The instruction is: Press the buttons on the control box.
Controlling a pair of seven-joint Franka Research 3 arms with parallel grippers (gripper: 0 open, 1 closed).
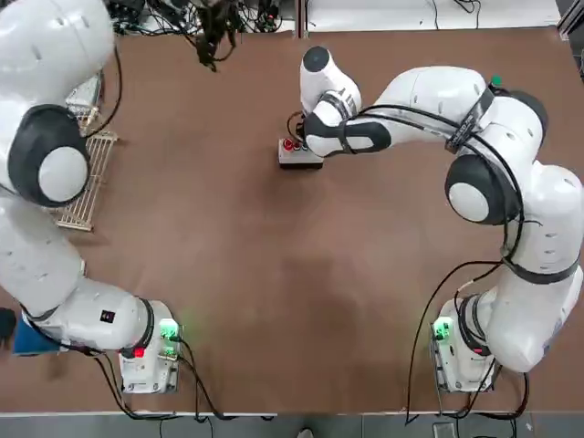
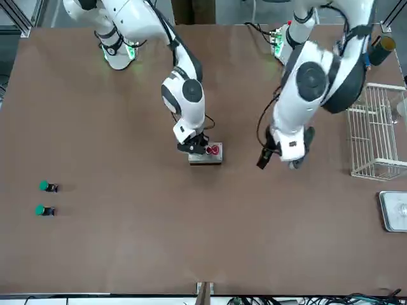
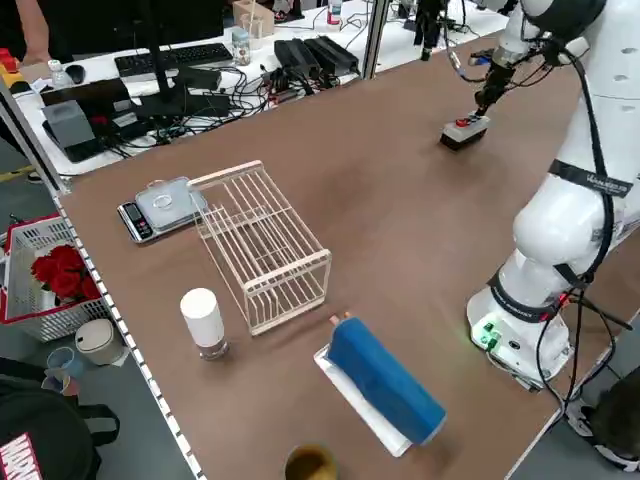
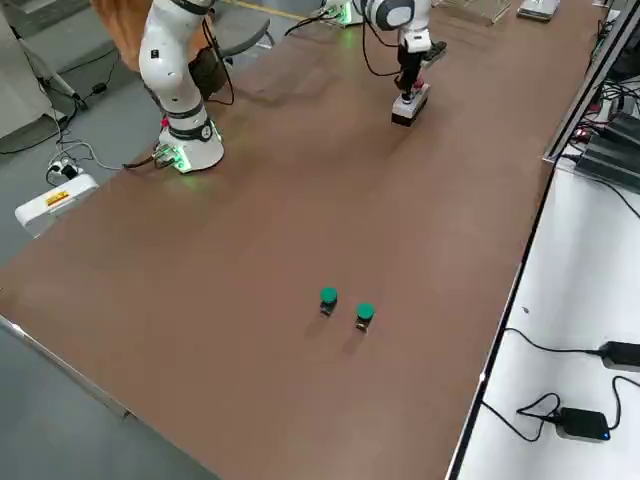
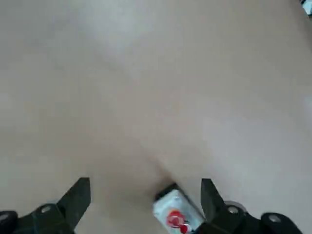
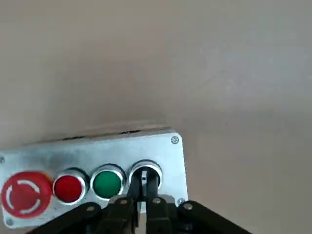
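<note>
Control box (image 6: 92,165): small grey box I see near the middle of the table's far half in the top view, flat on the brown table (image 1: 274,301).
Buttons (image 6: 107,183): one row; large red, small red, green, then a dark one at the end.
Right gripper (image 6: 142,195): fingers clenched together, tips on the dark end button; I see nothing grasped.
Left gripper (image 5: 145,201): fingers released wide and empty, raised above the table, well apart from the box toward the rack side.
Wire rack (image 2: 375,130): white, at my left edge.
Green-capped pieces (image 2: 44,198): two, side by side, loose, far to my right.
</note>
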